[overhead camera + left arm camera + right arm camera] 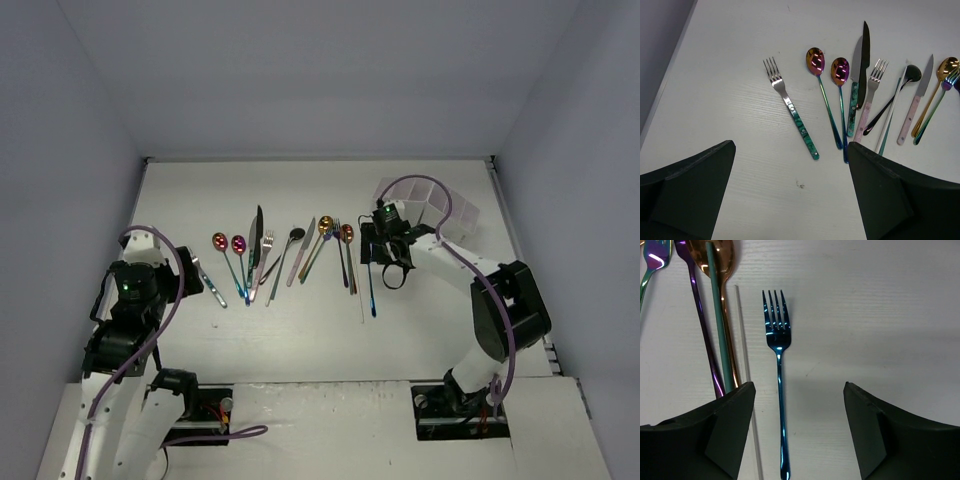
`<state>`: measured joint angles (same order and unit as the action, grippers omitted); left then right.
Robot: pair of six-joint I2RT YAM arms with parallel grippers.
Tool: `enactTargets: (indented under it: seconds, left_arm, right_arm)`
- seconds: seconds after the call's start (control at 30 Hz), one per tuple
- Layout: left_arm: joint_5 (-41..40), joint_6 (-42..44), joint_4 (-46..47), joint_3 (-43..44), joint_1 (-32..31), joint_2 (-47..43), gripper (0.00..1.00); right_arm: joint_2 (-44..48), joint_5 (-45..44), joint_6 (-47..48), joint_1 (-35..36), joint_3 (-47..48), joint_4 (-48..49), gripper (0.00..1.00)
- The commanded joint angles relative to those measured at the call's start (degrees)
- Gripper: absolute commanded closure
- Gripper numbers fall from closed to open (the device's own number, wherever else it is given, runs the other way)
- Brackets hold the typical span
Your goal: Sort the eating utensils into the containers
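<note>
right wrist view. my right gripper (796, 387) hangs over the table (900, 315) with its two dark fingers spread, grasping nothing. the blue fork (779, 385) lies flat between them, tines pointing away from me. it is nearer my left finger than my right and, as far as this view shows, touches neither. just left of the fork runs a thin white stick (742, 340), then a teal stick (717, 315) lying across a copper spoon (729, 260), then a purple handle (700, 325). their near ends pass out of sight behind my left finger.

top view. the blue fork is the rightmost piece of the utensil row, a little apart from the rest. the white compartment row (462, 212) stands at the far right of the table, beyond my right arm and only a short way behind the fork's tines. a purple cable (420, 182) loops across it.

left wrist view. my left gripper (791, 145) is spread wide and empty. a green-handled fork (792, 112) lies ahead, its handle end reaching toward the gap. to its right lie two rainbow spoons (827, 102), a black knife (865, 60) and a pink-handled fork (871, 95).
</note>
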<state>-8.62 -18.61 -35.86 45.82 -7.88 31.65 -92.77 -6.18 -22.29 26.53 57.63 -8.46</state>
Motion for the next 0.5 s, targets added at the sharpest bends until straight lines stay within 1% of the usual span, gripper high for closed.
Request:
enactTargets:
  seconds: [0.0, 0.13, 0.37, 0.43, 0.47]
  left_arm:
    - [-0.12, -0.04, 3.80, 0.50, -0.10, 1.56, 0.07]
    - [-0.08, 0.06, 3.69, 0.67, -0.03, 2.01, 0.07]
    - [-0.24, 0.13, 3.60, 0.67, -0.03, 1.93, 0.07]
    - [-0.26, 0.07, 3.68, 0.67, -0.03, 2.01, 0.07]
    - [-0.26, 0.07, 3.69, 0.67, -0.03, 2.02, 0.07]
  right_arm:
    - [-1.61, 0.11, -0.61, 1.37, 0.40, 3.42, 0.38]
    - [-3.27, -0.23, -0.82, 1.94, -0.05, 3.79, 0.42]
    - [-5.45, -0.15, -0.41, 2.52, -1.00, 4.22, 0.55]
    - [-6.08, -0.15, -0.38, 2.73, -1.02, 4.24, 0.57]
    - [-6.37, -0.02, -0.38, 2.74, -1.09, 4.24, 0.60]
